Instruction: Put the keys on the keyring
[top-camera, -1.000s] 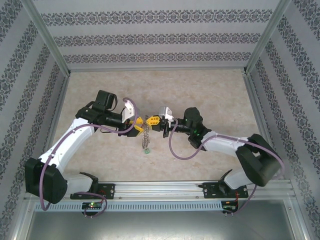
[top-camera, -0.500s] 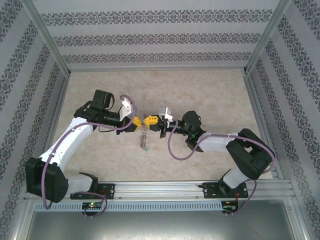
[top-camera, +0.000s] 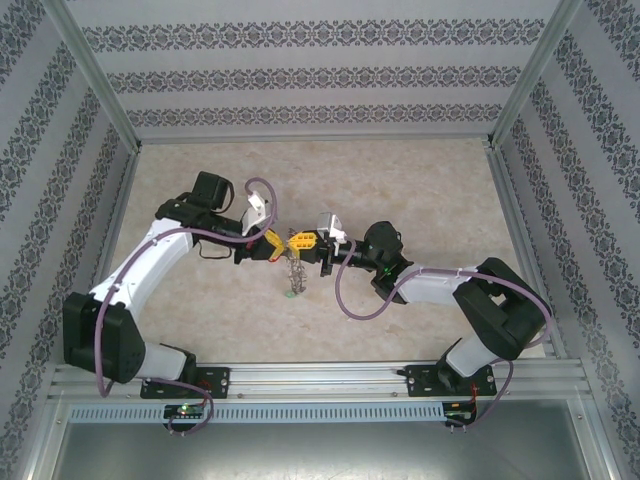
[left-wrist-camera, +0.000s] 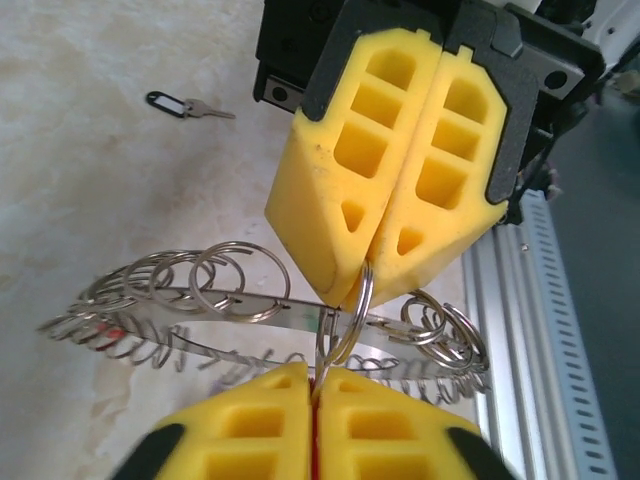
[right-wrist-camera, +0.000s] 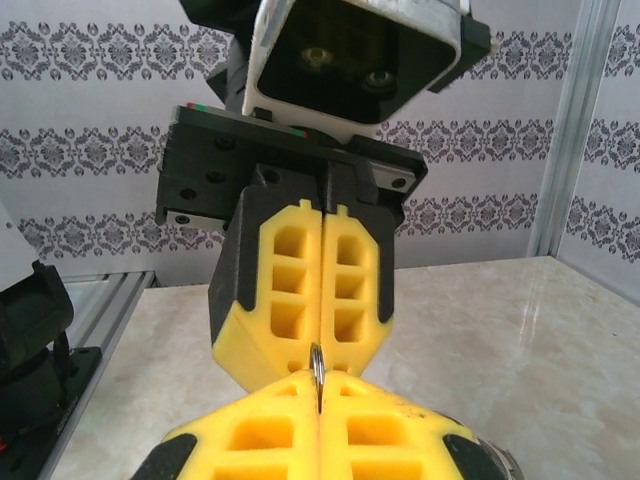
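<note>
Gripping the keyring (left-wrist-camera: 240, 305) above the table (left-wrist-camera: 90, 200) with left gripper (left-wrist-camera: 313, 385) and right gripper (left-wrist-camera: 368, 272) alike, both pinched shut on seemingly one wire loop at its rim. Not threaded yet, by the look of it: a key (left-wrist-camera: 190, 105) lying on the table, well apart. Fetching and threading left to do.

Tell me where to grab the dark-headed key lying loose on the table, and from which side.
Grip the key by its oval plastic head, coming straight down from above, closing across the head's narrow width. It lies flat on the table, apart from the keyring, and the head looks bulkier than the thin blade.
</note>
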